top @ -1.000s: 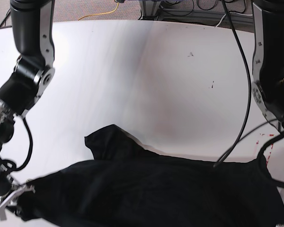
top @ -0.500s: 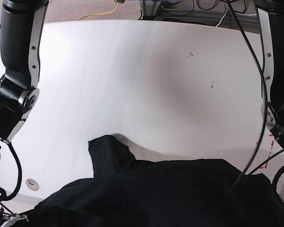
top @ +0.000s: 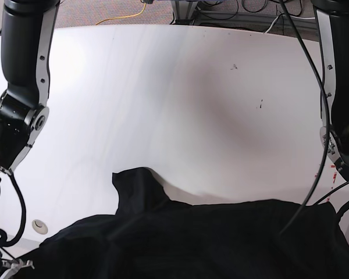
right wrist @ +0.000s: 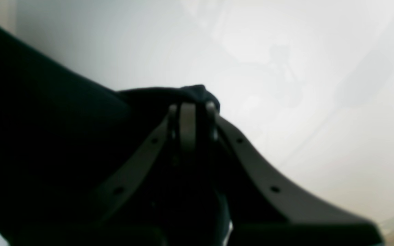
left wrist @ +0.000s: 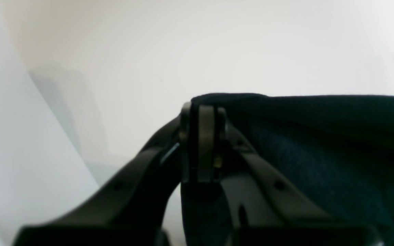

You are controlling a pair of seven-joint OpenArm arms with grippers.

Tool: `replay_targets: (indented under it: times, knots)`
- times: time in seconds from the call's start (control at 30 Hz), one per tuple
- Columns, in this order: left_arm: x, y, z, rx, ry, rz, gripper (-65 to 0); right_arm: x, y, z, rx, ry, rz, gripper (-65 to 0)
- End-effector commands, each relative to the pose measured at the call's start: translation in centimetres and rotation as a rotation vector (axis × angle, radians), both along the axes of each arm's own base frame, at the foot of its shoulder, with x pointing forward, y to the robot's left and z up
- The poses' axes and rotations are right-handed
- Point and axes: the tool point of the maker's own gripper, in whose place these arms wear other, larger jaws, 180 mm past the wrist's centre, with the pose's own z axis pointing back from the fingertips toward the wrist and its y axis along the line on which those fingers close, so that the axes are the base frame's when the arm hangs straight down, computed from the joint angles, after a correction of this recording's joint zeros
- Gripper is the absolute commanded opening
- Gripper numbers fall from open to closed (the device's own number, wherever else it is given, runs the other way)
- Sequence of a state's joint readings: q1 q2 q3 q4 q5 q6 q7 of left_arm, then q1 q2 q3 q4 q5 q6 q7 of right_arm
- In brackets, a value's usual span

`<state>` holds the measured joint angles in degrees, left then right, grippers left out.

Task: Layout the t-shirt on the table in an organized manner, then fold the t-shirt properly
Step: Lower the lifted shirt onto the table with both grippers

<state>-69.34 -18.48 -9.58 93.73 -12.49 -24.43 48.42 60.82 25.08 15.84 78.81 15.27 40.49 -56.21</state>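
The plain black soft-fabric t-shirt (top: 192,241) lies bunched along the bottom of the base frame, one flap poking toward the centre. Both grippers are pinched tight on its edge: the left gripper (left wrist: 202,143) at centre frame in its wrist view, the right gripper (right wrist: 192,126) likewise, apparently gripping corners so the cloth can be spread flat. The glossy white curved-edged table (top: 180,93) offers bare room across the whole upper frame for spreading.

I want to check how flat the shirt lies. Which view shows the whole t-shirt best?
The base view: the t-shirt spreads across the table's near edge. Each wrist view shows only a pinched bit of fabric.
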Motion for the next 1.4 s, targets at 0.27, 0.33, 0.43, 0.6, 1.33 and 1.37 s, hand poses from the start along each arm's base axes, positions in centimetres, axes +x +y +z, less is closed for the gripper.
replay_targets:
  times: [0.27,0.33,0.43,0.6,1.33,1.37]
  knots:
    - [-1.2,-0.1,2.4,-0.007,-0.076,0.001,-65.0,-0.9,-1.5,4.5,-0.053,-0.088,-0.04,-63.3]
    - [-1.0,-0.6,2.3,0.008,-0.071,-0.006,-65.0,-0.8,-1.6,5.1,-0.084,-0.096,-0.055,-63.1]
    - [-0.7,-1.4,2.1,0.028,-0.063,-0.014,-65.0,-0.8,-1.7,6.2,-0.121,-0.125,-0.072,-63.1]
    - [0.1,-1.7,0.6,0.035,-0.029,-0.018,-65.0,-1.2,-3.2,6.7,-0.162,-0.136,-0.119,-63.1]
    - [1.2,-2.3,-4.0,0.05,0.062,-0.024,-65.0,-0.2,-5.5,2.7,-0.151,-0.038,-0.134,-63.3]
    - [1.2,-2.4,-4.7,0.055,0.069,-0.025,-65.0,-0.5,-5.4,1.9,-0.169,-0.02,-0.142,-63.3]
